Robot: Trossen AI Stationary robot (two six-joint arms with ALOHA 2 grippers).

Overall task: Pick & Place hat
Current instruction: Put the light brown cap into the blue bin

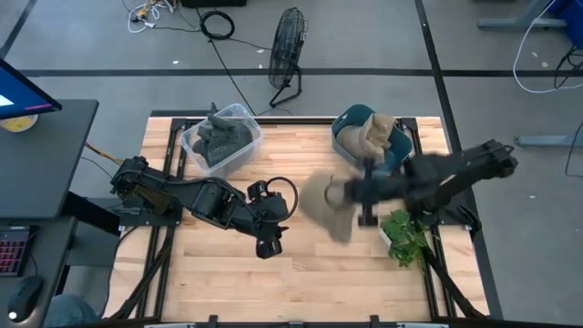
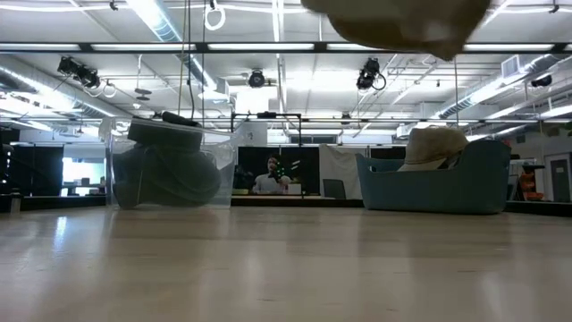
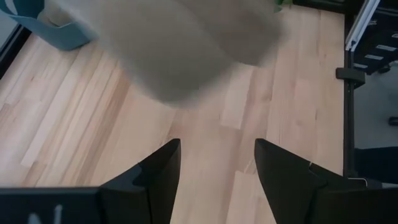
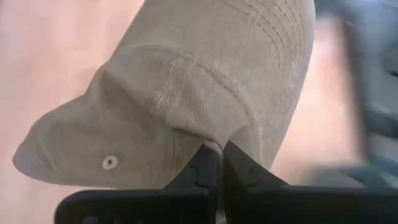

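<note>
A beige corduroy cap [image 1: 326, 205] is in the air over the table's right half. It shows at the top of the low view [image 2: 402, 22] and blurred in the left wrist view [image 3: 180, 43]. My right gripper [image 1: 351, 191] reaches in from the table's right and is shut on the cap [image 4: 205, 81]. My left gripper [image 1: 271, 241] hovers open near the table's middle, left of the cap, with bare wood between its fingers [image 3: 217, 149]. My right gripper [image 4: 217, 152] pinches a fold of the cap's crown cloth [image 4: 208, 138] between its two fingertips, near where the crown meets the stitched brim. The fingers come from the table's right. The cap is lifted clear of the table and spreads out beyond the fingers.
A blue bin [image 1: 348, 123] with beige hats sits at the far right [image 2: 438, 183]. A clear bin [image 1: 239, 118] with dark hats sits at the far left [image 2: 170, 170]. A green plant [image 1: 405, 237] stands by the right edge. Bare wood lies across the near half.
</note>
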